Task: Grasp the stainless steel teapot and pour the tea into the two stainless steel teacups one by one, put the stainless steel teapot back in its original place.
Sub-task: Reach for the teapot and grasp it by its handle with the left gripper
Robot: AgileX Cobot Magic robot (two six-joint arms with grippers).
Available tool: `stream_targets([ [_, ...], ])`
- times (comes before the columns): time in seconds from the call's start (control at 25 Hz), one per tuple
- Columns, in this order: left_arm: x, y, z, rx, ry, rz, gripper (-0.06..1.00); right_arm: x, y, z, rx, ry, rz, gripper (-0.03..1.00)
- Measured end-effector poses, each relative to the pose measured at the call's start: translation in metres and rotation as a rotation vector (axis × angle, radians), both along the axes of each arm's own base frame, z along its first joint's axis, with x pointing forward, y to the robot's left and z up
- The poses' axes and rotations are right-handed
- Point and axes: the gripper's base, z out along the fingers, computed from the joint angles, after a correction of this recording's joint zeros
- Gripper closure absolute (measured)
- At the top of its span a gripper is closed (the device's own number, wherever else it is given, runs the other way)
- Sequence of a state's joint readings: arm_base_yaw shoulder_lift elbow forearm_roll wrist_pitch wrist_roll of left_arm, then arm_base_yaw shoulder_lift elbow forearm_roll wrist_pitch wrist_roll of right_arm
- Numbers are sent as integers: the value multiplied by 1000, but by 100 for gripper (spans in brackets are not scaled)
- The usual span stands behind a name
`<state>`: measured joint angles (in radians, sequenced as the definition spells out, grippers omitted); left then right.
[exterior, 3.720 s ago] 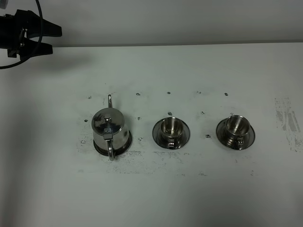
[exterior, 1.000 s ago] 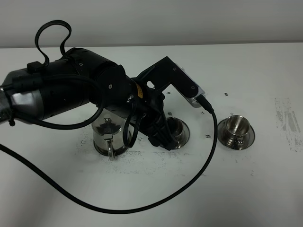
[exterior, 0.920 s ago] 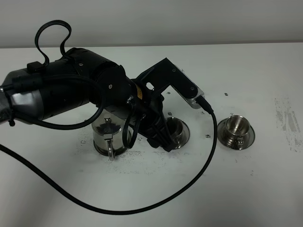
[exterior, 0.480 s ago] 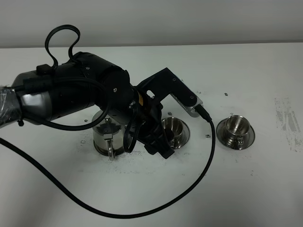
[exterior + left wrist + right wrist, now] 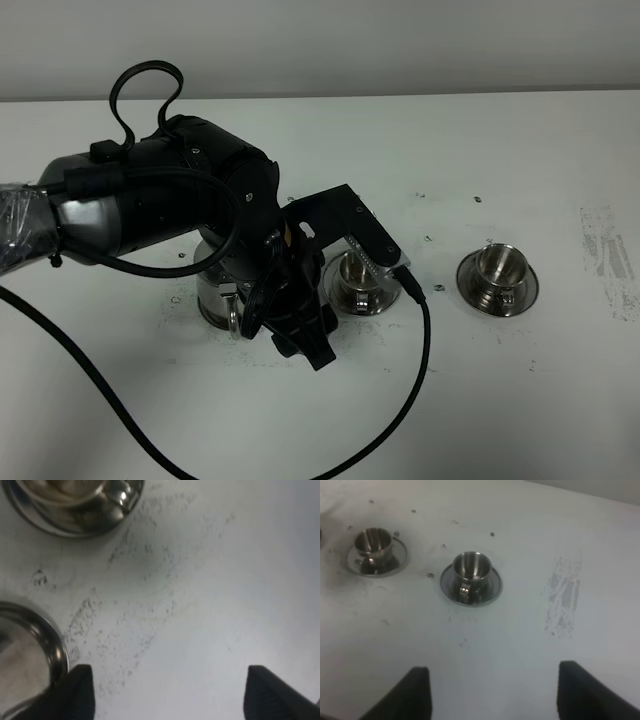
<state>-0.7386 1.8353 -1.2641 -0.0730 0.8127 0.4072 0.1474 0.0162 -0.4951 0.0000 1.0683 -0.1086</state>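
Observation:
The stainless steel teapot (image 5: pixel 213 292) stands left of centre, mostly hidden under my left arm; only its lower body and loop handle (image 5: pixel 233 322) show. Its steel edge (image 5: pixel 35 655) appears beside one finger in the left wrist view. My left gripper (image 5: pixel 302 346) (image 5: pixel 172 700) is low over the table just right of the handle, open, with bare table between its fingers. The two stainless steel teacups sit on saucers: the middle one (image 5: pixel 357 276) (image 5: pixel 75 500) (image 5: pixel 374 547) and the right one (image 5: pixel 498 270) (image 5: pixel 471 572). My right gripper (image 5: pixel 495 695) hangs open, well back from the cups.
The white table (image 5: pixel 520 400) has scuff marks, with a grey smear (image 5: pixel 605 250) at the far right. The left arm's black cable (image 5: pixel 425 350) loops across the table's front, past the middle cup.
My left arm has swung toward the table's front and lower. Its gripper went from beside the middle cup to a spot by the teapot's handle, uncovering more of that cup.

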Motion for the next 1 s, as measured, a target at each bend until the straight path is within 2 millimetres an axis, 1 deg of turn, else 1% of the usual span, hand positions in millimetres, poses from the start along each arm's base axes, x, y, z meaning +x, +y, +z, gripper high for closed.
stream_targets([
  [0.2,-4,4,-9,24,15,-8,44,0,0,0,0,0,0,45],
  [0.36,-4,7,-18,41,-1,-22,47,0,0,0,0,0,0,45],
  [0.52,-1,8,-18,49,-43,-39,48,0,0,0,0,0,0,45],
  [0.76,5,11,-31,125,-66,-86,48,0,0,0,0,0,0,45],
  [1.0,6,11,-32,135,-76,-95,48,0,0,0,0,0,0,45],
])
